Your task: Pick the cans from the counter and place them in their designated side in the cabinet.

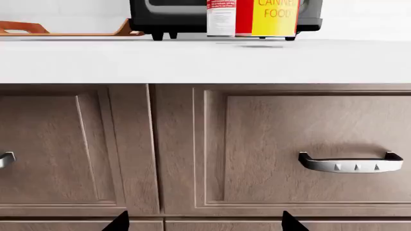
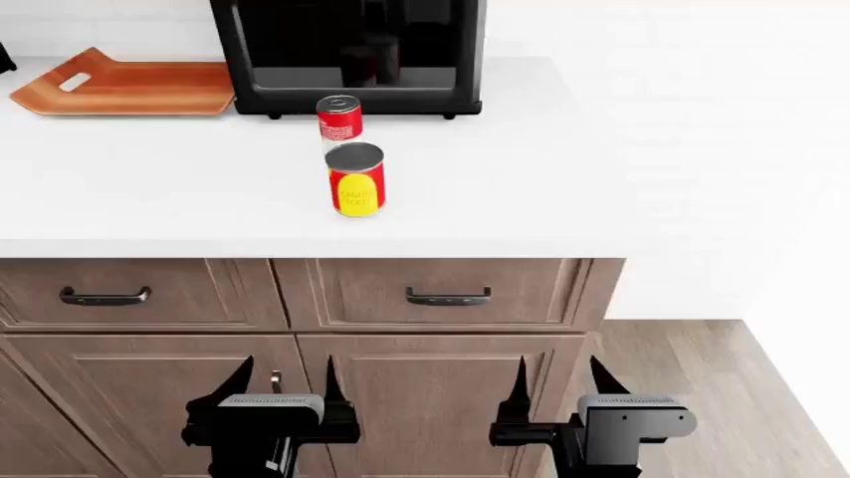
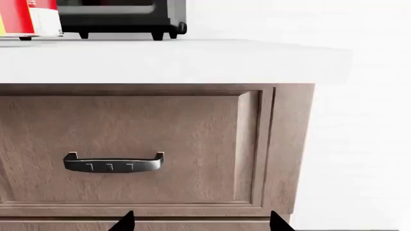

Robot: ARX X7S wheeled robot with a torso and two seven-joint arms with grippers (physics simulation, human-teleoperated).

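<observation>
Both end effectors sit low in the head view, left end effector [image 2: 282, 386] and right end effector [image 2: 558, 383], fingers spread wide, holding nothing, well below the broad white counter [image 2: 558, 189]. Red cylindrical tin with yellow label [image 2: 354, 179] stands centre frame, slimmer red-and-white tin [image 2: 338, 119] just behind it, near the black boxy appliance [image 2: 348, 55]. Both upright, long axis vertical, silver lids up. Judgement: raise an arm above the counter edge first, approach the front tin level from the side, close mid-body, avoid nudging the rear tin.
</observation>
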